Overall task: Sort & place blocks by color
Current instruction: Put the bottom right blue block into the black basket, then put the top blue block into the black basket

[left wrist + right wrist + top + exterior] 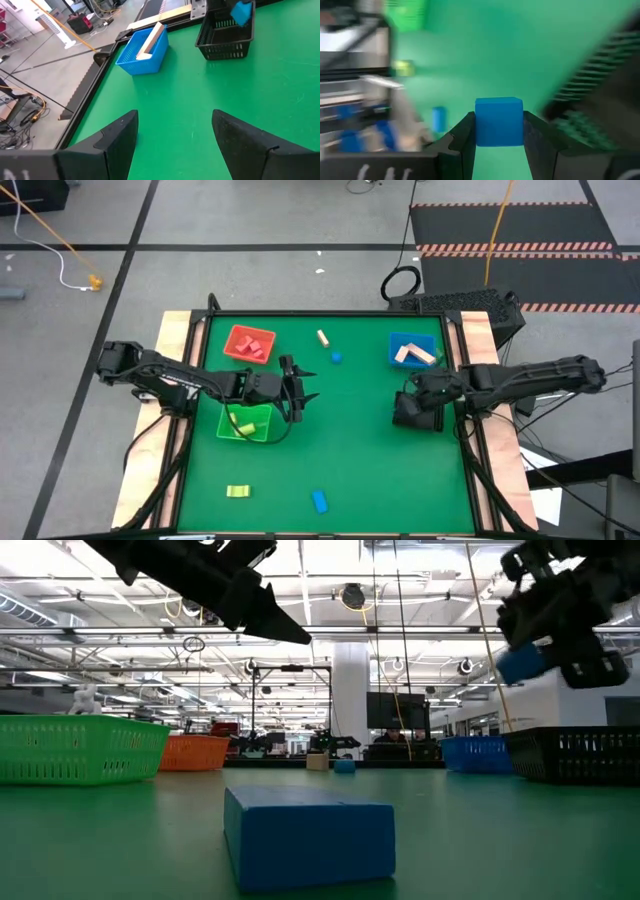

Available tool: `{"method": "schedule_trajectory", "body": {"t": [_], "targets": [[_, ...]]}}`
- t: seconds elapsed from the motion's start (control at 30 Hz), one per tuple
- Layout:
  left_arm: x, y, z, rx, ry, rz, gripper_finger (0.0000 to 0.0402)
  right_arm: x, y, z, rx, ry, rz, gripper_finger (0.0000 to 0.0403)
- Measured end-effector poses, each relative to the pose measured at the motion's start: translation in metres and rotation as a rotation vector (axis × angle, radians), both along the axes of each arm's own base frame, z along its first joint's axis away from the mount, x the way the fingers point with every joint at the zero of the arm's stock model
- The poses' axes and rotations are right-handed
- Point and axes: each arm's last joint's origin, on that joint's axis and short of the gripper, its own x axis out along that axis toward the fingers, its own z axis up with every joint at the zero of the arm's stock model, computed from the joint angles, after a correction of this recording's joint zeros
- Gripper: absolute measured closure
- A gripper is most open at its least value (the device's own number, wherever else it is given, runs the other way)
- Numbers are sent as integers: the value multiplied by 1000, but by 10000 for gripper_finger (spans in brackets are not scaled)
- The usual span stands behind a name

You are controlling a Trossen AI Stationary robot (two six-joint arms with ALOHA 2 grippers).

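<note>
Four baskets (250, 343), several blocks (319, 500)

Green-topped table (360, 450), red tray (249, 343), green tray (246, 423), blue tray (412, 350), black basket (417, 409), scattered blocks (319, 500)

On the table (350, 440), a far-left tray (232, 340) holds blocks (252, 346); a second tray (228, 428) lies in front of it, one block (246, 427) inside, the left gripper (303, 393) just to its right; a far-right tray (398, 343) holds bars (414, 355); the mesh basket (404, 418) lies in front, beneath the right gripper (412, 405) and its held block (499, 122); a small bar (323, 338) and round piece (337, 358) lie far-centre; two loose blocks (319, 500) lie near the front edge.
</note>
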Motion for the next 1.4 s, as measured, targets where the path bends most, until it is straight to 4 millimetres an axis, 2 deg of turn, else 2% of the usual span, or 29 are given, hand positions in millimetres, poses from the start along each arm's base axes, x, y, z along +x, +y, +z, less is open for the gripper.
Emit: {"method": "schedule_trajectory", "body": {"t": [0.3,0.5,0.77,0.97,1.1,1.2,1.4], "targets": [[0,0,0,-30,-11,13,147,-35,-4,12,-112,458,-6,288],[1,0,1,-47,-31,20,147,-33,-4,7,-130,528,25,268],[1,3,2,-54,-38,32,147,-25,-3,9,-131,466,29,200],[1,20,2,-89,-54,103,147,-22,-3,11,-126,418,26,160],[5,37,-2,-112,-76,169,147,-11,-3,19,-138,255,38,148],[11,49,-14,-137,-58,168,147,1,-2,29,-190,75,66,145],[25,66,-41,-182,-74,219,147,21,-7,50,-490,-216,19,145]]}}
